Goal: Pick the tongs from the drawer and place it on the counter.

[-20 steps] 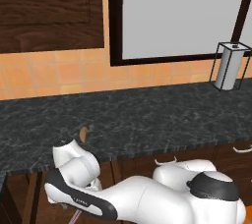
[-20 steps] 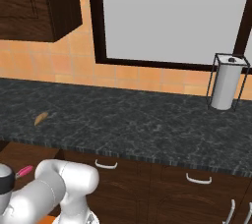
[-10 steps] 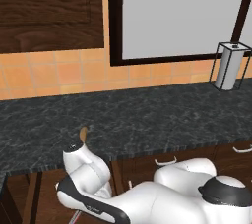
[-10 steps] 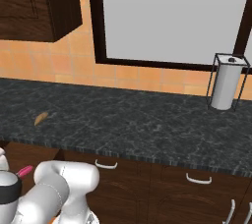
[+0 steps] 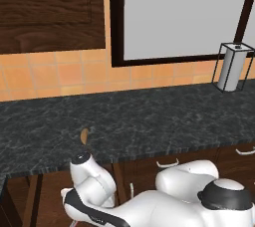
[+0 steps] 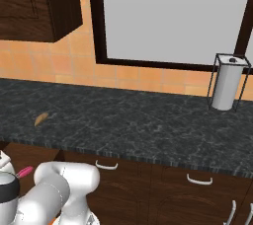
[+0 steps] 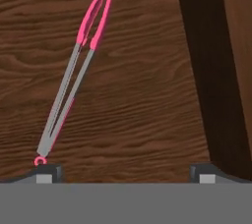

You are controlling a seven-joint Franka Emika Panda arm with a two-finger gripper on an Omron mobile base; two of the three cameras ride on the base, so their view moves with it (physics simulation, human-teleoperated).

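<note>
The tongs (image 7: 74, 75) lie flat on the wood-grain bottom of the drawer (image 7: 147, 100), pink tips at the top of the hand view and the pink ring end beside my left fingertip (image 7: 47, 171). My gripper (image 7: 125, 173) hangs open above the drawer, and nothing is between its fingers. The tongs run up from just past the left fingertip, off to the left of the gap. A pink end of the tongs (image 6: 23, 172) peeks out beside my arm, below the counter's front edge. The dark marbled counter (image 5: 149, 116) (image 6: 128, 125) runs across both base views.
A small tan-brown oval object (image 5: 84, 135) (image 6: 41, 118) lies on the counter near its front edge. A paper towel holder (image 5: 231, 66) (image 6: 226, 83) stands at the back right. The drawer's side wall (image 7: 206, 70) rises on the right of the hand view. Handled cabinet fronts (image 6: 197, 189) sit under the counter.
My arm has sunk a little lower toward the drawer. The tongs have not moved.
</note>
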